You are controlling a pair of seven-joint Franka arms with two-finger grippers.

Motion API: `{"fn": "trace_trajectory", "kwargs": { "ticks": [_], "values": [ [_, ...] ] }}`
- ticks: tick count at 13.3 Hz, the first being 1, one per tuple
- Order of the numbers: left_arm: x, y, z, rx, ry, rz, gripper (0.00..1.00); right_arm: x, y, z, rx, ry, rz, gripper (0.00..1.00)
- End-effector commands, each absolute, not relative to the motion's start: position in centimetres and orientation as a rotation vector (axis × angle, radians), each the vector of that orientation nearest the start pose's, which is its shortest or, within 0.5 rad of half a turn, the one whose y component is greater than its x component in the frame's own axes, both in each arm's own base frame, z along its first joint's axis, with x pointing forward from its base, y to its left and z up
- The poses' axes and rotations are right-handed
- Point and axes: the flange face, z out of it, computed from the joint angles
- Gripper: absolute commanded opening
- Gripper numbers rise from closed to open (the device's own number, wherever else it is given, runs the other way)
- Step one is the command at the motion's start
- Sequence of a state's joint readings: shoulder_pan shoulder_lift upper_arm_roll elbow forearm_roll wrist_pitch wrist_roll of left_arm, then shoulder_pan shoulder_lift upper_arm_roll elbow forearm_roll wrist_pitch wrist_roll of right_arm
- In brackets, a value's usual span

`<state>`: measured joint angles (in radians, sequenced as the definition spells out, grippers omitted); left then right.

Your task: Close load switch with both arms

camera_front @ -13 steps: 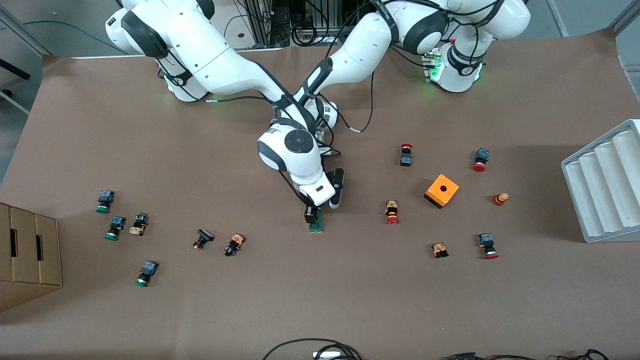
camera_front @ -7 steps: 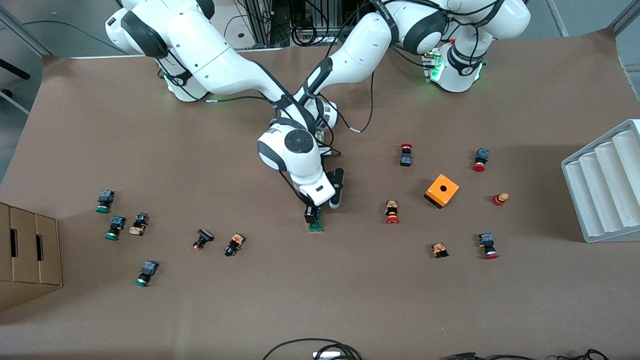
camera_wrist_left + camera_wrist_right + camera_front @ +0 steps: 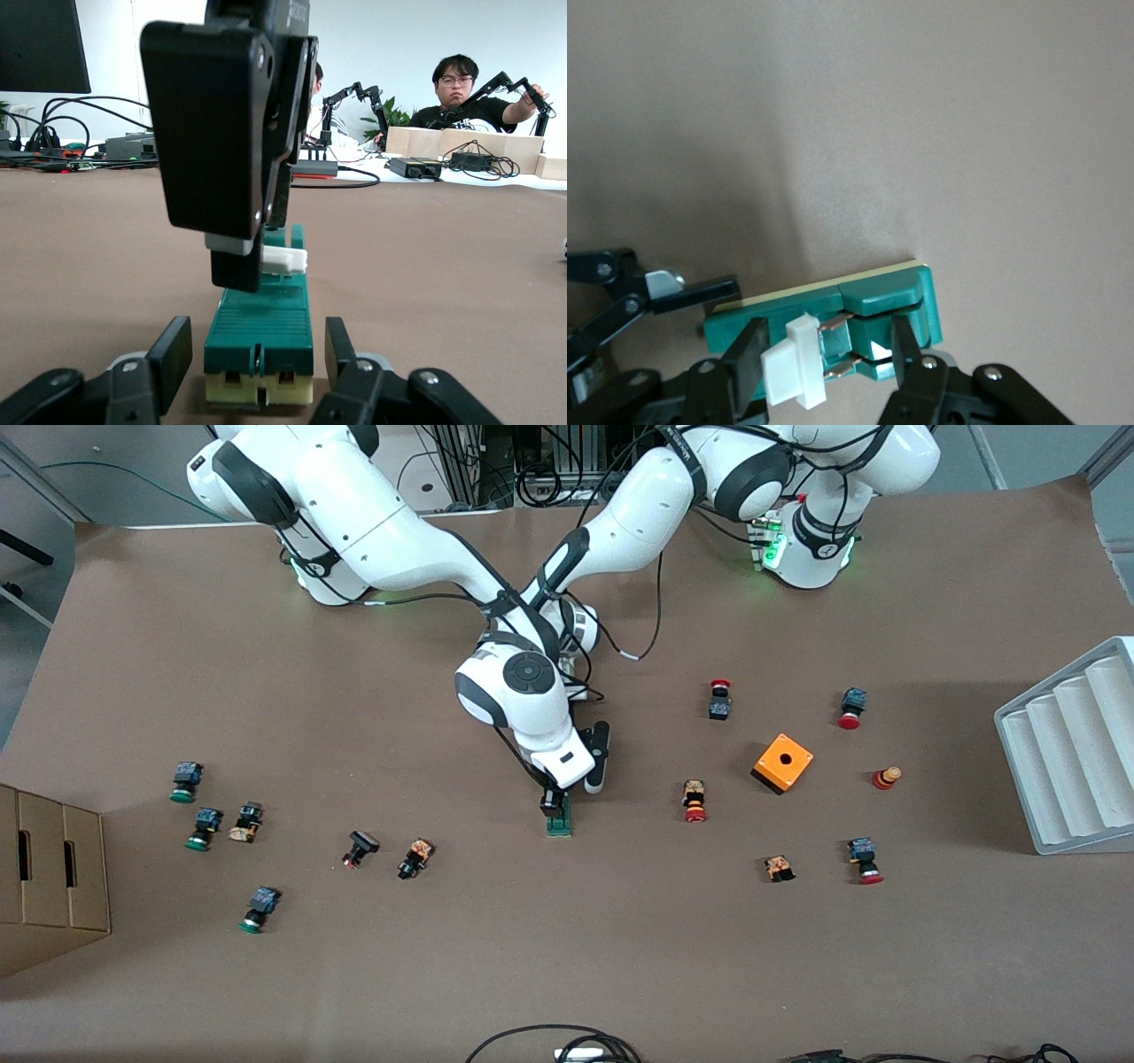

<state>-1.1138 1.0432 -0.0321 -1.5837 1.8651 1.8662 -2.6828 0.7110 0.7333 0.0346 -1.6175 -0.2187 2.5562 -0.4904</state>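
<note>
The load switch (image 3: 558,821), a narrow green block on a cream base, lies mid-table. Both arms meet over it. My right gripper (image 3: 828,341) comes down from above. One of its fingers (image 3: 749,354) presses the white sliding piece (image 3: 793,363) and the other sits against the green body (image 3: 890,301). Copper blades show between the two. My left gripper (image 3: 257,354) lies low on the table and is part open around the switch's (image 3: 261,323) end farther from the front camera. In the front view it is hidden under the right arm's hand (image 3: 567,766).
Small red- and green-capped push-buttons lie scattered toward both ends of the table. An orange box with a hole (image 3: 783,763) sits toward the left arm's end, with a white ribbed tray (image 3: 1072,744) at that edge. A cardboard box (image 3: 49,877) stands at the right arm's end.
The right arm's hand has hardly moved. The switch and the left arm have stayed where they were.
</note>
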Motion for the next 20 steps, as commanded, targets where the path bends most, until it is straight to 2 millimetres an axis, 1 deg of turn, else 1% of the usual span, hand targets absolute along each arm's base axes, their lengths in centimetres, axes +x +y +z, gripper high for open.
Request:
{"fn": "trace_trajectory", "kwargs": {
  "ticks": [1, 17, 20],
  "values": [
    [33.70, -56.10, 2.97, -2.357, -0.102, -2.096, 0.69, 54.05, 47.52, 22.51, -2.465, -2.074, -0.445, 0.63],
    [33.72, -56.08, 2.98, -2.356, -0.107, -2.097, 0.69, 54.35, 47.33, 23.01, -2.465, -2.076, -0.454, 0.63],
    [33.72, -56.09, 2.98, -2.356, -0.105, -2.098, 0.69, 55.00, 46.58, 23.29, -2.461, -2.092, -0.452, 0.63]
  ]
}}
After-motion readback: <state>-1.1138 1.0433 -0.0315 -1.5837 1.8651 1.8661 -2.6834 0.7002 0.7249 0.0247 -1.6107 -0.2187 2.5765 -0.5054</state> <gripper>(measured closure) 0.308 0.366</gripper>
